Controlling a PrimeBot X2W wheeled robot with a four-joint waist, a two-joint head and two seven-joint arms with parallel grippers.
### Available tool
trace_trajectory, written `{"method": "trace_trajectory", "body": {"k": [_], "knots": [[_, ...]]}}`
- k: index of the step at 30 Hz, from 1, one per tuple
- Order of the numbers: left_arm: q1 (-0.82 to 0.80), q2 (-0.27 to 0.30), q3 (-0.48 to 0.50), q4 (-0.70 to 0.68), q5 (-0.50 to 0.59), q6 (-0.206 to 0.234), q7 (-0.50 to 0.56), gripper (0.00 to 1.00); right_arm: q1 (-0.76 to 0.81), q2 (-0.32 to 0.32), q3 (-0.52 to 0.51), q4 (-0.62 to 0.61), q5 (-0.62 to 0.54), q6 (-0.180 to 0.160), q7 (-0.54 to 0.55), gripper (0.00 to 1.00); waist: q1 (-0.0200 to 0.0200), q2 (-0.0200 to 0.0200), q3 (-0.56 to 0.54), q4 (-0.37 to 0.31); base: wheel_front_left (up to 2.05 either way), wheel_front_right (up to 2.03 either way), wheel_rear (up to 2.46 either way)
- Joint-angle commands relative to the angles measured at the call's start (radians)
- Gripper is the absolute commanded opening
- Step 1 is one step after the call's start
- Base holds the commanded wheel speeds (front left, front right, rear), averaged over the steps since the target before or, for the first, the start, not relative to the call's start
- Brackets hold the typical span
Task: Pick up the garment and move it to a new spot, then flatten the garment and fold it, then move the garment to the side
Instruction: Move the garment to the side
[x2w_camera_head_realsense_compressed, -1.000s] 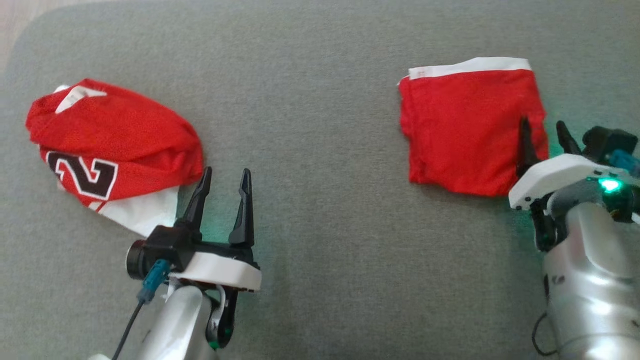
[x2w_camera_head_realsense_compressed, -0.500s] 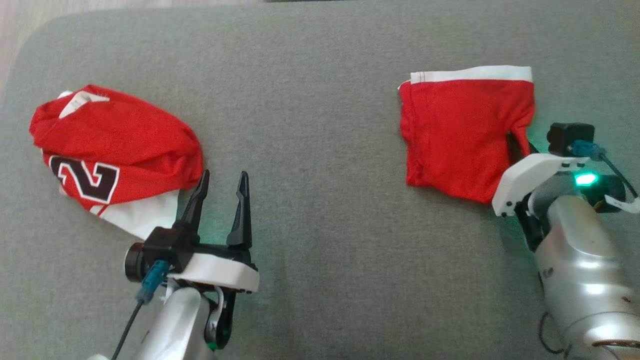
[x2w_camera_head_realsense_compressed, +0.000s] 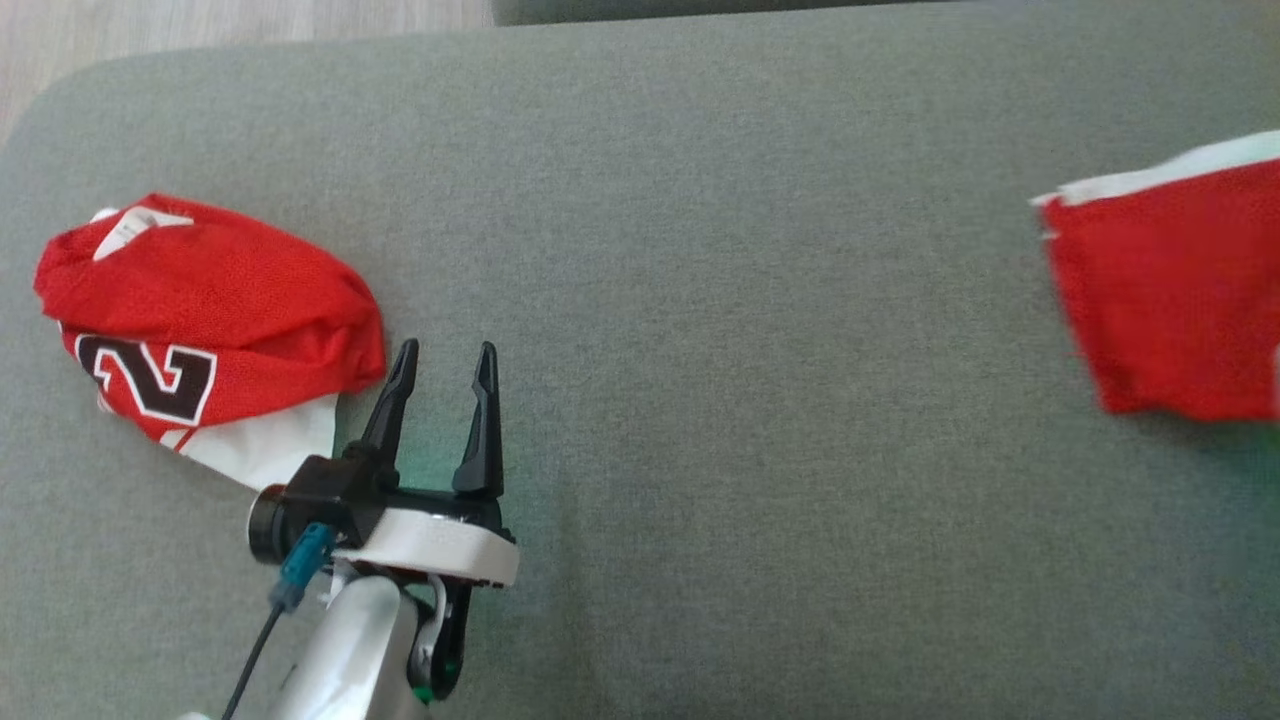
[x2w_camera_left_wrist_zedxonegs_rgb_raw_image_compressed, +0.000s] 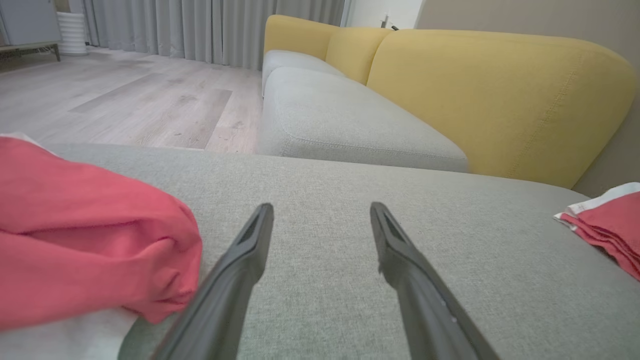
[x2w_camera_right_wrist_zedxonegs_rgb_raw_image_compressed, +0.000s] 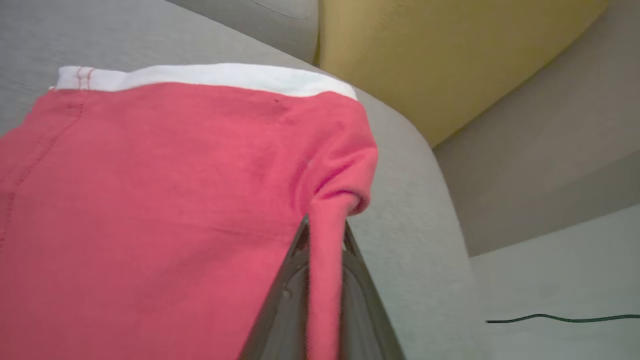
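Note:
The garment (x2w_camera_head_realsense_compressed: 1170, 300), red with a white band and folded into a square, lies at the right edge of the head view, partly cut off. In the right wrist view my right gripper (x2w_camera_right_wrist_zedxonegs_rgb_raw_image_compressed: 325, 225) is shut on a pinched ridge at the right edge of the garment (x2w_camera_right_wrist_zedxonegs_rgb_raw_image_compressed: 150, 210), which is raised into a small peak. My left gripper (x2w_camera_head_realsense_compressed: 443, 360) rests open on the grey cushion with nothing between its fingers (x2w_camera_left_wrist_zedxonegs_rgb_raw_image_compressed: 250, 250). The garment (x2w_camera_left_wrist_zedxonegs_rgb_raw_image_compressed: 607, 225) lies far to its right.
A second, crumpled red jersey (x2w_camera_head_realsense_compressed: 210, 310) with a black "2" lies just left of my left gripper, also as a red heap (x2w_camera_left_wrist_zedxonegs_rgb_raw_image_compressed: 75, 230). The grey cushion (x2w_camera_head_realsense_compressed: 700, 300) ends at wooden floor (x2w_camera_head_realsense_compressed: 200, 20). A yellow sofa back (x2w_camera_left_wrist_zedxonegs_rgb_raw_image_compressed: 500, 100) stands behind. A cable (x2w_camera_right_wrist_zedxonegs_rgb_raw_image_compressed: 550, 317) lies on the floor.
My right gripper shut on the folded garment's right edge and pulled it to the right; the right arm has left the head view. The head camera tilted slightly. The left gripper stayed put.

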Motion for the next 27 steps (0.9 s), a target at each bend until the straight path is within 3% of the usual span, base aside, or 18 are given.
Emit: {"method": "trace_trajectory", "body": {"k": [1,7,27], "knots": [[-0.015,0.007,0.034,-0.037,0.003,-0.001,-0.01,1.0,0.001,-0.06,0.006,-0.019,-0.01,0.007,0.0,0.0,0.0,0.0,0.016,0.009,0.0,0.0,0.0],[-0.031,0.007,0.039,-0.042,0.003,-0.002,-0.01,1.0,-0.016,-0.139,-0.058,-0.034,-0.038,0.007,-0.001,0.0,0.0,0.0,0.057,0.027,0.0,0.0,0.0],[-0.052,0.007,0.045,-0.032,0.006,-0.004,-0.01,1.0,0.018,-0.085,-0.256,-0.134,-0.159,0.007,0.032,0.0,0.0,0.0,0.075,0.031,0.0,0.0,0.0]]}}
